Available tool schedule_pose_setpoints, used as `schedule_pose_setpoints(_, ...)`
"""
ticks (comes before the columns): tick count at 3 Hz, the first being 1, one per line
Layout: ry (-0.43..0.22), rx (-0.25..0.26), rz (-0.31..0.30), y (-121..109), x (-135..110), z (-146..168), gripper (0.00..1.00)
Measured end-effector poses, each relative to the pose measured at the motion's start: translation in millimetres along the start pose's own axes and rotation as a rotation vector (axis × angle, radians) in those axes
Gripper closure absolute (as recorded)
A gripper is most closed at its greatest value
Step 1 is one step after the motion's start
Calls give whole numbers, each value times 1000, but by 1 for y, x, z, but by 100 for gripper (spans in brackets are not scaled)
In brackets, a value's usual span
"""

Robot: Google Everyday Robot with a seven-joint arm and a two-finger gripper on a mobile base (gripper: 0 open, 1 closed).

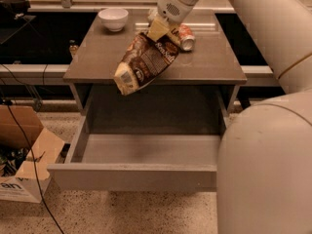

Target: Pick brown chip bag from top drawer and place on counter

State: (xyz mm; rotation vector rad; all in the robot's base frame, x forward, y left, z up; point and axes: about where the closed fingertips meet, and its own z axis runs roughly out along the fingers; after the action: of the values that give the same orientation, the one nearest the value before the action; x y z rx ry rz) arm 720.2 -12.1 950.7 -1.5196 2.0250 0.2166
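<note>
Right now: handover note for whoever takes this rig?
The gripper is above the counter, opening at the cream top end of the brown chip bag.
The bag hangs tilted in the air, lower end by the counter's front edge.
The top drawer is open, nothing seen in it.
Done: bag lifted. Left: lay it on the counter, away from the red soda can, release.

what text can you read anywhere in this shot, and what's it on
"an": dark letters on the cardboard box on the floor at lower left; anything more is cut off.
White lettering on the brown chip bag, which the gripper holds over the counter front edge: too blurred to read.
Markings on the red soda can on the counter: too blurred to read.
</note>
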Motion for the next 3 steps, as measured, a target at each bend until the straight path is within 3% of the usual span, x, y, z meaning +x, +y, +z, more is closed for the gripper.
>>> schedule_pose_setpoints(2, -11, -18, 58, -21, -4, 57, 35)
schedule_pose_setpoints(3, -85, -15, 78, -33, -25, 57, 4)
